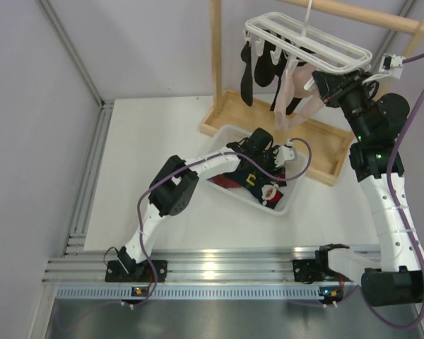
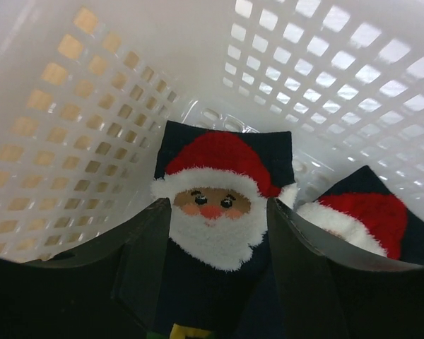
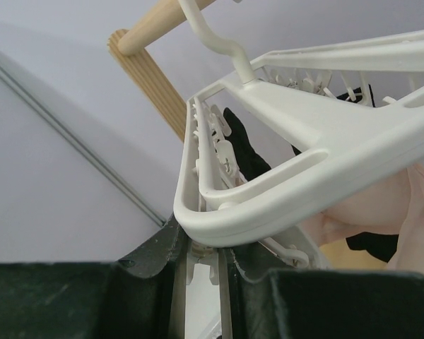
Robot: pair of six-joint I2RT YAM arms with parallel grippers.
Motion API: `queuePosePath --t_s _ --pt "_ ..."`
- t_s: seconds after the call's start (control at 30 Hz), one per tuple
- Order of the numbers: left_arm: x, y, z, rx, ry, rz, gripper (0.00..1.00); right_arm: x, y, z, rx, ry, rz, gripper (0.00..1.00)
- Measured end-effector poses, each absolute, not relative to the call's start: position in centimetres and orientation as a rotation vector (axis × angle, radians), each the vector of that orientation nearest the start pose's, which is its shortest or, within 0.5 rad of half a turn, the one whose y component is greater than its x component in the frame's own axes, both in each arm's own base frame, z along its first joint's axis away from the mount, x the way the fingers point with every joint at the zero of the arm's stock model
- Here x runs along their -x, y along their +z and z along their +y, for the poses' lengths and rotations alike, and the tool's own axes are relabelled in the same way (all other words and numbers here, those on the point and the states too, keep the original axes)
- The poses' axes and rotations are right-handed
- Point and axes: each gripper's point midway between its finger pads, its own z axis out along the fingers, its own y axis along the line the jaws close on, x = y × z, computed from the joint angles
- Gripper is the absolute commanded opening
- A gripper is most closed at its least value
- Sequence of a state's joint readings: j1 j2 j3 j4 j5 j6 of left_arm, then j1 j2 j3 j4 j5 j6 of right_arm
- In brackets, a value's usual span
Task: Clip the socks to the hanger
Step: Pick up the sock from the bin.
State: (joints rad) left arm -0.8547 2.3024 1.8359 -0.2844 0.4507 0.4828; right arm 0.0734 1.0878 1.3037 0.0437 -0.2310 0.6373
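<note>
**Two arms: one in the basket, one at the hanger**

**Top view.** The left gripper (image 1: pixel 265 157) reaches down into the white slotted basket (image 1: pixel 219 141) at mid-frame. Dark navy socks (image 1: pixel 258 185) lie heaped in it. The markings that can be made out are pictorial: a yellow buckle and a red-and-white Santa. The right gripper (image 1: pixel 324 86) is raised to the right end of the white lattice hanger (image 1: pixel 307 39), which hangs from the wooden rack (image 1: pixel 215 63) at upper right. Dark hanging socks (image 1: pixel 251 70) and a pale pink garment (image 1: pixel 297 95) dangle below the frame. The basket lies just beside the rack's base tray (image 1: pixel 325 152). To the left of the basket, the white table (image 1: pixel 148 141) runs out to an aluminium rail (image 1: pixel 88 183).

**Left wrist view.** The jaws stand wide apart and hold nothing. The two dark fingers (image 2: pixel 145 261) flank a Santa-face sock (image 2: pixel 212 176) lying flat, its top edge near the far wall. A second Santa sock (image 2: pixel 367 219) lies just beside it at lower right. Perforated basket walls rise on the left, right and far sides and meet in a rounded corner at top centre, which hems in the fingers.

**Right wrist view.** The jaws are drawn to a narrow gap on a white peg (image 3: pixel 198 275). The peg hangs under the rounded corner of the hanger frame, whose rim crosses just above the fingertips. The hook (image 3: pixel 212 35) rises at upper centre towards the wooden bar (image 3: pixel 155 32).
</note>
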Motion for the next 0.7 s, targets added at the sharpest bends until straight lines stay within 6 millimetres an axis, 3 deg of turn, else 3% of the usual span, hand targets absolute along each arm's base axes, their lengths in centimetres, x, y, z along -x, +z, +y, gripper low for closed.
queuePosePath --t_s 0.17,0.27,0.53,0.7 --pt "-34.7 4.1 -48.4 -1.655 -0.682 1.688 0.59 -35.8 48.7 9.1 -0.176 0.750 1.346 0.00" --pt "-35.1 4.3 -48.8 -1.650 -0.673 1.677 0.49 -35.8 48.7 9.1 -0.174 0.747 1.346 0.00" --pt "-34.9 4.2 -49.2 -1.661 -0.670 1.661 0.04 -35.8 48.7 9.1 -0.167 0.741 1.346 0.00" --pt "-33.7 5.1 -48.1 -1.631 -0.696 1.698 0.00 -35.8 48.7 9.1 -0.166 0.740 1.346 0.00"
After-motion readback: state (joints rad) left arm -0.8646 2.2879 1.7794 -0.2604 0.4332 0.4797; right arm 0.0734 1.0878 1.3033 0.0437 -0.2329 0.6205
